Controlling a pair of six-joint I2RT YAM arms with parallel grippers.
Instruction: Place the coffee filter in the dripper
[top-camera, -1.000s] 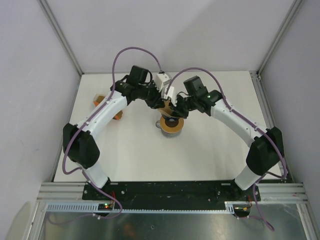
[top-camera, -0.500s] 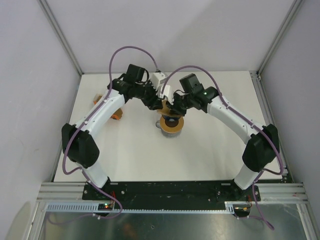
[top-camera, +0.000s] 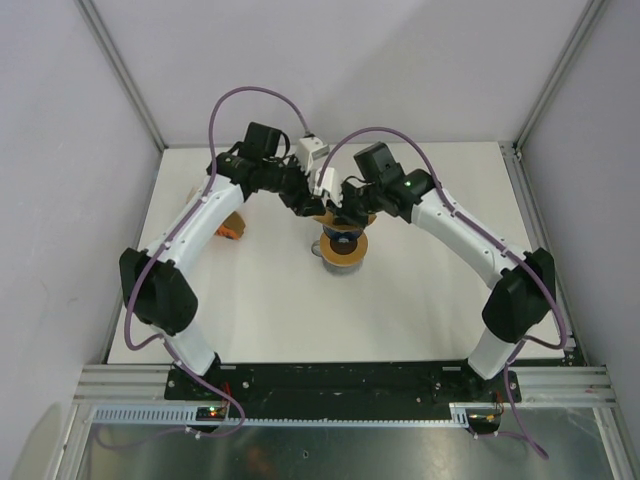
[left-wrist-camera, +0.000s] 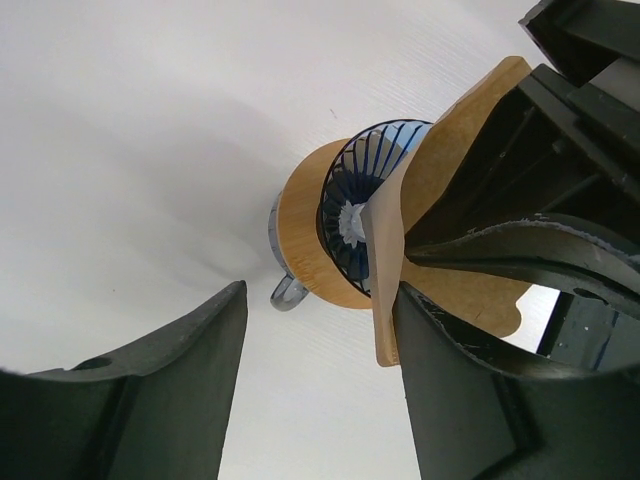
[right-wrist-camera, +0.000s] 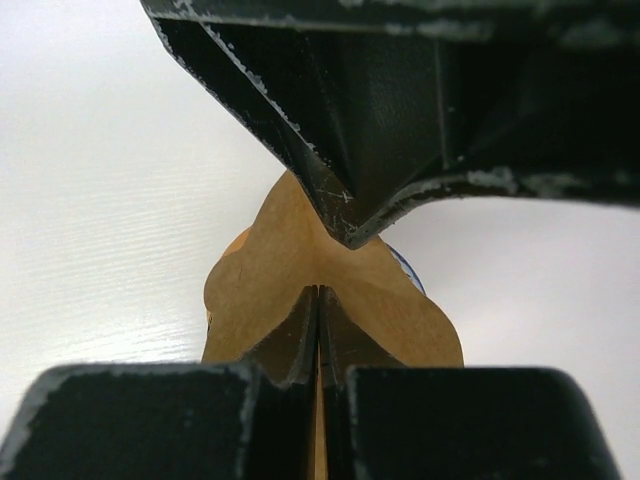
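Treat the coffee filter (left-wrist-camera: 440, 165), pinched in the closed right claw (right-wrist-camera: 318, 375) just above the dripper (left-wrist-camera: 365, 175), midway between the side edges of the bench (left-wrist-camera: 150, 120), beside the open left claw (left-wrist-camera: 320, 300), as light, limp paper: hold its rim.

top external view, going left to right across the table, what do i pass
left arm's black elbow → orange holder → wooden ring → right arm's black elbow

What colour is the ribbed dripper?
Translucent blue, with dark ribs; the dripper shows best in the left wrist view.
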